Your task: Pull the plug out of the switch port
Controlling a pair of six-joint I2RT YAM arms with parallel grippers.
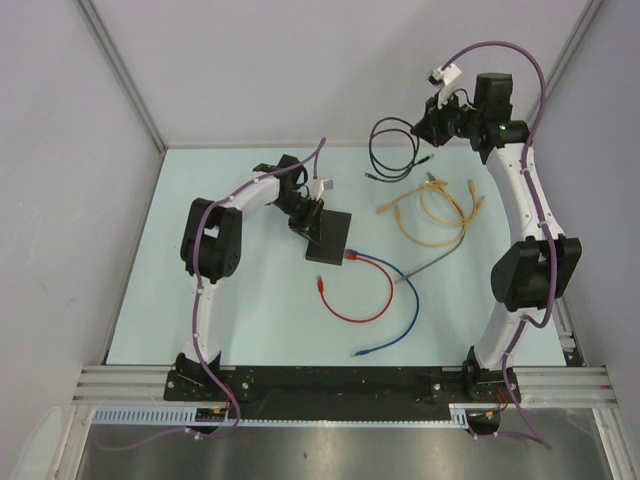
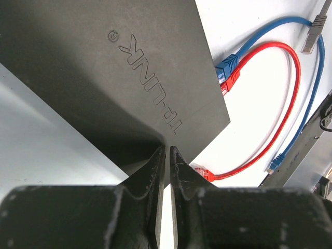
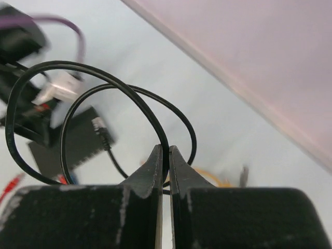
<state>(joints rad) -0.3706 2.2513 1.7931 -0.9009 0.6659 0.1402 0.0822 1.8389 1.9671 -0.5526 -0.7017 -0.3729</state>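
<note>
a: where is the left gripper (image 2: pixel 167 148)?
b: at the switch (image 2: pixel 104 78), over one corner. its fingers are almost together, with only a slit between them and nothing in it. the tips meet the switch's edge, but i cannot tell if they press on it.
a: and the switch itself?
b: on the table (image 1: pixel 240 310), a little left of middle, logo side up.
a: what is plugged in?
b: a blue plug (image 2: pixel 226 67) and a red plug (image 2: pixel 232 82), side by side and touching. both are seated in the edge that faces near and right in the top view.
a: where do their cables run?
b: the red cable (image 2: pixel 293 98) curls into a loop, and its loose end lies near the switch, close to the left fingers. the blue cable (image 2: pixel 290 22) arcs round outside the red one and ends loose toward the near table edge. a grey cable (image 1: pixel 432 262) reaches in from the right, its end by the blue arc.
a: further right?
b: yellow cables (image 1: pixel 440 212) in a loose tangle, apart from the switch. behind them a black cable (image 3: pixel 78 66) hangs in loops.
a: and the right gripper (image 3: pixel 167 149)?
b: raised at the far right corner, well apart from the switch. its fingers are closed on the black cable, which runs in between the tips.
</note>
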